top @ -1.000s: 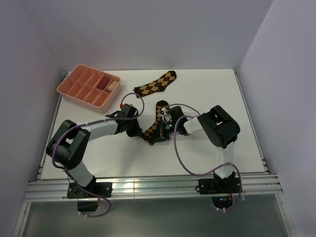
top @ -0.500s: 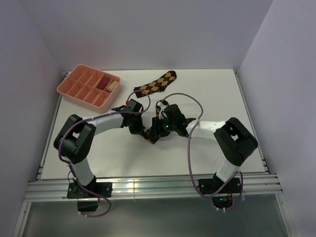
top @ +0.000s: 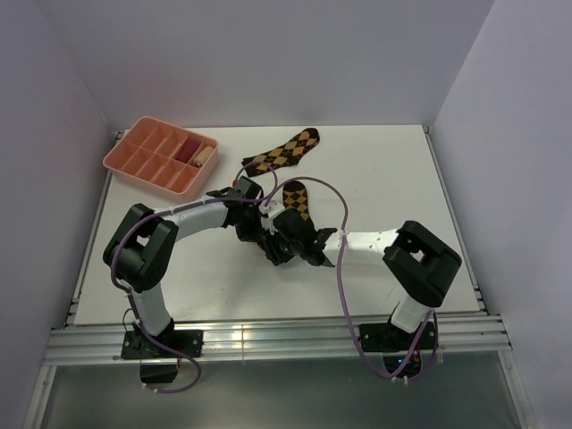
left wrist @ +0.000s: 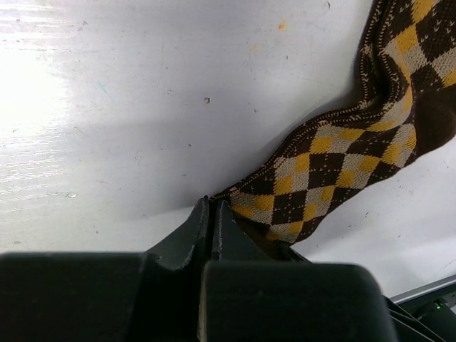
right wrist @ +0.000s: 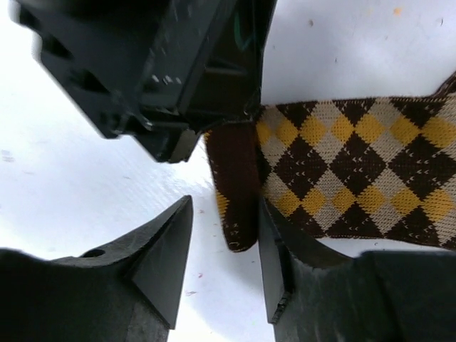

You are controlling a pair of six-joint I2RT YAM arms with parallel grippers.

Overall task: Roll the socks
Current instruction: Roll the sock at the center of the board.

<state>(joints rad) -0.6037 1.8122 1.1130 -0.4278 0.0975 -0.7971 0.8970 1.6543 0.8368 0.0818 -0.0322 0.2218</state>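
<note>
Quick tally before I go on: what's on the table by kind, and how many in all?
Argyle socks: 2, near sock, far sock
Pink divided tray: 1
Rolls in it: 2, reddish roll, beige roll
Total: 5

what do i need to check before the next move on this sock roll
1. left pincer gripping the near sock: ok, shut at its edge.
2. How much fabric that grip holds: cannot tell, hidden at the tips.
3. right pincer placed for a pinch: ok, open and straddling the sock's brown end.
4. Near sock lying flat: not ok, creased partway along.
5. far sock out of the way: ok, it lies apart, farther back.
</note>
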